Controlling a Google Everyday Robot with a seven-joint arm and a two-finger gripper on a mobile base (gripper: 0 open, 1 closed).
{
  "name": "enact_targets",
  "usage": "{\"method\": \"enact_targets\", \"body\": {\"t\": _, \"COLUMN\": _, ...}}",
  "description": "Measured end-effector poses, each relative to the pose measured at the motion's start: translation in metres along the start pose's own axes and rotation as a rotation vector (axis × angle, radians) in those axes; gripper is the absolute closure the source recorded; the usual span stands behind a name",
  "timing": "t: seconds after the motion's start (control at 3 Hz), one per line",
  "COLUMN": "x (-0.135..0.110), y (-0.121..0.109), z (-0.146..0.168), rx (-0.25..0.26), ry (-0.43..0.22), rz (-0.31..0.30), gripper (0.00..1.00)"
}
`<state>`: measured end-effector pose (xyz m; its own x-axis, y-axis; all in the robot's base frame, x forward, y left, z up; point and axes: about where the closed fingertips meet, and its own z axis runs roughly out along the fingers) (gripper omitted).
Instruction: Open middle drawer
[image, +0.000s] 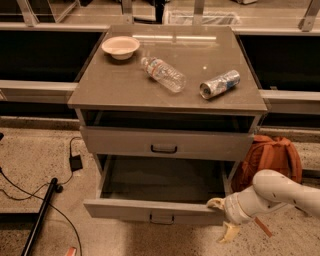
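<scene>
The middle drawer (150, 212) is grey-brown with a small dark bar handle (161, 218). It stands pulled far out of the cabinet and its inside looks empty. My gripper (222, 218) is at the right end of the drawer front, at the lower right of the camera view. Its fingers are spread: the upper fingertip (216, 202) hooks over the top edge of the drawer front, and the lower one hangs below the front. The white arm (280, 192) reaches in from the right.
The top drawer (165, 144) is out a little. On the cabinet top (120, 85) lie a bowl (120, 46), a plastic bottle (163, 74) and a crushed can (219, 84). An orange backpack (270, 157) leans at the right. Cables and a dark pole (42, 210) lie on the floor at the left.
</scene>
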<state>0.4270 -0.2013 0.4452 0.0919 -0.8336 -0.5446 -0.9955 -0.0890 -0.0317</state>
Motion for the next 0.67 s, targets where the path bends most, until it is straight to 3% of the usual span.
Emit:
{"method": "enact_targets", "body": {"t": 0.33, "x": -0.015, "y": 0.027, "z": -0.015, "rx": -0.004, "ry": -0.02, "rz": 0.03, "gripper": 0.25}}
{"method": "enact_targets", "body": {"t": 0.67, "x": -0.027, "y": 0.029, "z": -0.024, "rx": 0.021, "ry": -0.037, "rz": 0.033, "gripper": 0.25}}
